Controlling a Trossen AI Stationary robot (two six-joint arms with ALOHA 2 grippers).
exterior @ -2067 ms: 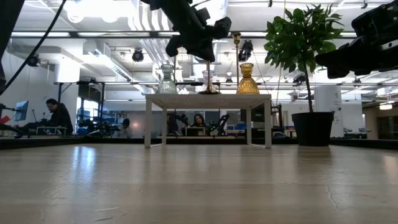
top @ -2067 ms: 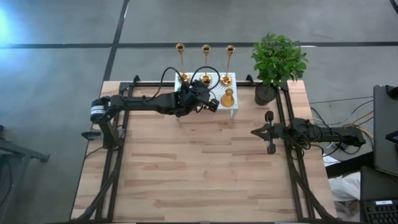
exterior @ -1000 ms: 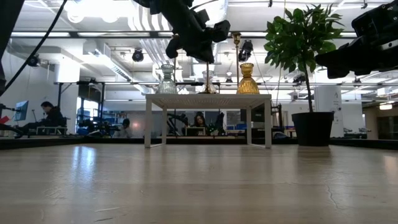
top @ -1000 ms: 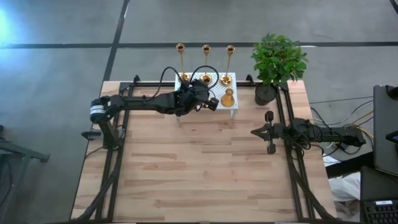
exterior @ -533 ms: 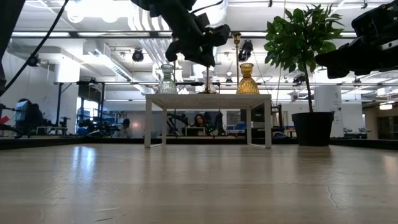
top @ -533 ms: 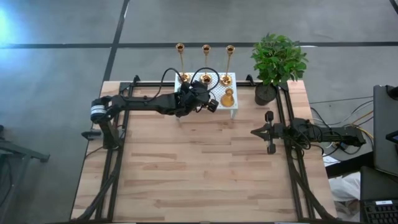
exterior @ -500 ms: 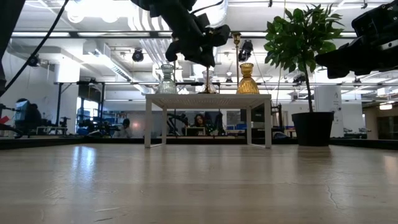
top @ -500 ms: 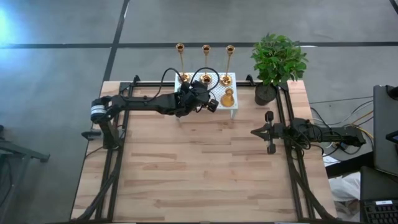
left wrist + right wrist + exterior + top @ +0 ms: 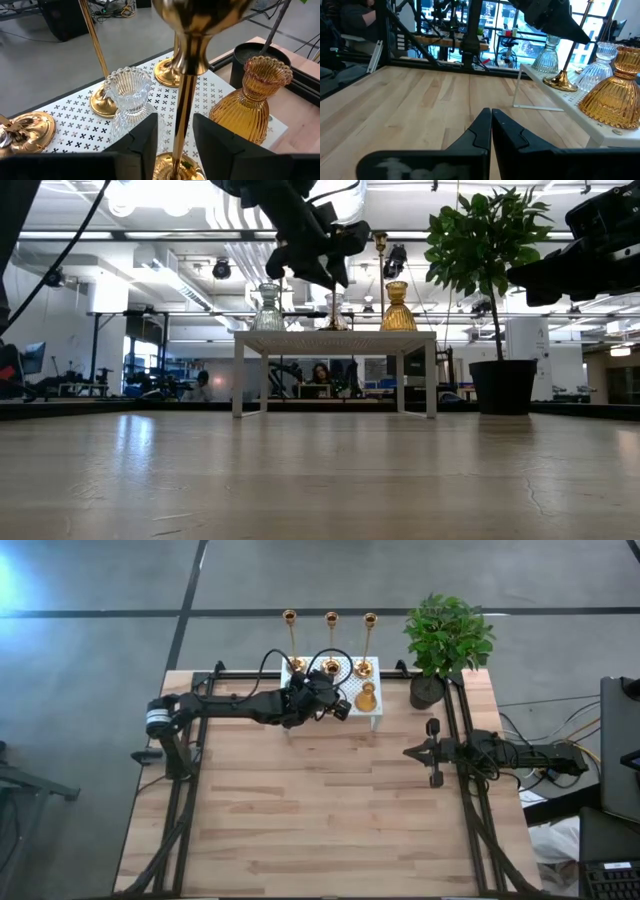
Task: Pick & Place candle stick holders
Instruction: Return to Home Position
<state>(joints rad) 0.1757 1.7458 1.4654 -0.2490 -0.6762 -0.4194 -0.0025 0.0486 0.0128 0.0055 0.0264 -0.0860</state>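
Straddling the thin stem of a tall shiny gold candle stick holder [image 9: 186, 90], which is set on the white perforated shelf [image 9: 70, 117], the left claw [image 9: 175, 122] is held spread; the right claw [image 9: 491, 114] is seen pressed together, well apart, over the bench [image 9: 410, 100]

Finding: part of a brand mark in pale letters, starting with "T", shows on the right claw, cut off at the picture's lower edge. The white shelf [image 9: 60, 107] shows only a punched cross pattern, not lettering. The candle stick holders [image 9: 184, 95] on the shelf show plain gold metal, with no readable marking.
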